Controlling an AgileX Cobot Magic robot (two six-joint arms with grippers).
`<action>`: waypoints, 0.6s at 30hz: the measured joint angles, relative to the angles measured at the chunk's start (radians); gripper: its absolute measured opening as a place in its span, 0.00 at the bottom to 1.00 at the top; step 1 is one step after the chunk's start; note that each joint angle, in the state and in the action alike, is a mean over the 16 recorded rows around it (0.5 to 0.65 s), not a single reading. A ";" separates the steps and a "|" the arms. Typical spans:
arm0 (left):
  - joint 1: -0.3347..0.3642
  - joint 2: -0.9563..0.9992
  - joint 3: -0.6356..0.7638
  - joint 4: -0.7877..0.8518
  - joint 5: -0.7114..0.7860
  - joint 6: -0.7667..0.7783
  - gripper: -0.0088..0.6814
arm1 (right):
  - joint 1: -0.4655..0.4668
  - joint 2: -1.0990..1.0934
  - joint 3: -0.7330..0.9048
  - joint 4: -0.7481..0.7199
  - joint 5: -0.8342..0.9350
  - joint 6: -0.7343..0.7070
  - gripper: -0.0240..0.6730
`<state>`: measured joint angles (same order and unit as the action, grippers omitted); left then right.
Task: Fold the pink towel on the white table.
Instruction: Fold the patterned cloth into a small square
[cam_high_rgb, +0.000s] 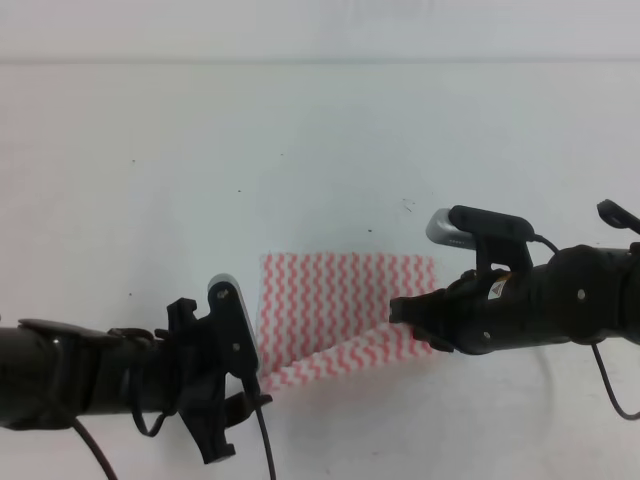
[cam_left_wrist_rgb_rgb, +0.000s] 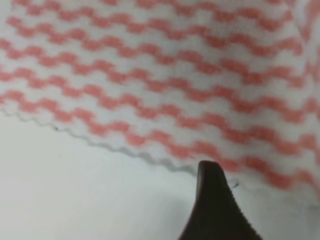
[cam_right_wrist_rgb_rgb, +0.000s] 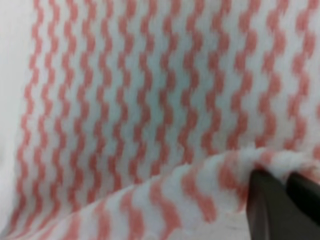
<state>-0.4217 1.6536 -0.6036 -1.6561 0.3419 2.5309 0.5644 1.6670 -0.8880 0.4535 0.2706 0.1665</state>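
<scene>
The pink towel (cam_high_rgb: 340, 300) lies in the middle of the white table (cam_high_rgb: 150, 200), and its near edge is lifted into a slanted strip. My right gripper (cam_high_rgb: 400, 312) is shut on that raised edge at the towel's right side. In the right wrist view its fingers (cam_right_wrist_rgb_rgb: 267, 202) pinch the puffed-up rim of the pink towel (cam_right_wrist_rgb_rgb: 150, 100). My left gripper (cam_high_rgb: 250, 385) sits at the towel's near left corner. The left wrist view shows a single dark finger (cam_left_wrist_rgb_rgb: 215, 210) just short of the scalloped edge of the pink towel (cam_left_wrist_rgb_rgb: 175, 75), so its state is unclear.
The table's far edge (cam_high_rgb: 320, 62) runs across the top of the high view. Cables (cam_high_rgb: 265, 440) hang from both arms near the front edge. A few small dark specks (cam_high_rgb: 408, 205) dot the surface.
</scene>
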 joint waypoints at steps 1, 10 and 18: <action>0.000 0.003 -0.002 -0.006 -0.001 0.000 0.58 | 0.000 0.000 0.000 0.000 0.000 -0.001 0.01; 0.000 0.025 -0.017 -0.045 -0.012 0.000 0.53 | 0.000 0.001 0.000 0.000 0.001 -0.009 0.01; -0.001 0.032 -0.022 -0.059 -0.027 0.000 0.40 | 0.000 0.001 0.000 0.000 0.004 -0.010 0.01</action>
<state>-0.4225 1.6852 -0.6259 -1.7153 0.3151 2.5307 0.5646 1.6680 -0.8879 0.4535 0.2742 0.1569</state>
